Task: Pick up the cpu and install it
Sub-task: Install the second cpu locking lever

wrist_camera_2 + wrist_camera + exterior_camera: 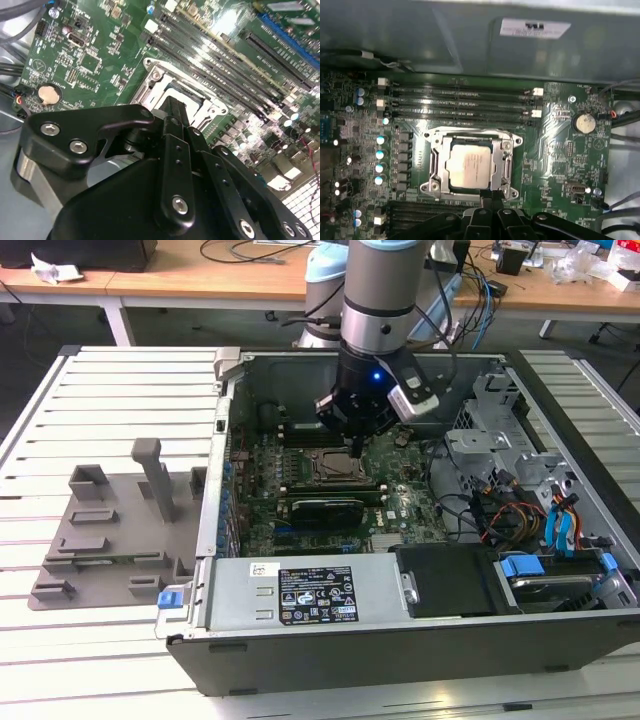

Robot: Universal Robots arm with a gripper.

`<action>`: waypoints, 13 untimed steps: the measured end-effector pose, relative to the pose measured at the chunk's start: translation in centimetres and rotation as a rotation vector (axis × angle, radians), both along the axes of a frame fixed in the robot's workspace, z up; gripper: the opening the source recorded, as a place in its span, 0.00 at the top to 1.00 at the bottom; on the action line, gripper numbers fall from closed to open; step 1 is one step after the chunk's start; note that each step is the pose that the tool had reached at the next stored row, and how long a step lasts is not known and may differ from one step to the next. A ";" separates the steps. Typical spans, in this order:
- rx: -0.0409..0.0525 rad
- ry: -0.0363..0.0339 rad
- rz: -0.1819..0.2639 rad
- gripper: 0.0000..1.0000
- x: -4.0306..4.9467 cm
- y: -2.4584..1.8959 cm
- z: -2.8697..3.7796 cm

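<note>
Sitting in socket (pixel 470 167), cpu (pixel 468 169), gripper (pixel 487 196) apparently just clear

Open space above socket frame (pixel 470 165), memory slots (pixel 460 102) close alongside.

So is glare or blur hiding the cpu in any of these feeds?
First wrist view: the cpu sits in the socket frame, its metal top washed pale by glare but readable. Second wrist view: bright streaks across the memory slots, and the gripper looms soft-focused. Exterior view: evenly lit, the gripper shadows the socket.
</note>
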State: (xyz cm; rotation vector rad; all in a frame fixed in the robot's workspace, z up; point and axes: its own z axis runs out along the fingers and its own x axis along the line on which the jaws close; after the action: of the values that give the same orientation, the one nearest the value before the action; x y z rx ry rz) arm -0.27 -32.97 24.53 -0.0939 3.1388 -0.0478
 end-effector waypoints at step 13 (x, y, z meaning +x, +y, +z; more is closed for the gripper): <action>0.0939 0.0000 0.000 0.89 -2.17 -4.56 -0.20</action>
State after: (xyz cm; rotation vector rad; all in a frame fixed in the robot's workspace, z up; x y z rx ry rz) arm -2.44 -37.53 24.33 -0.0935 3.1348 0.0995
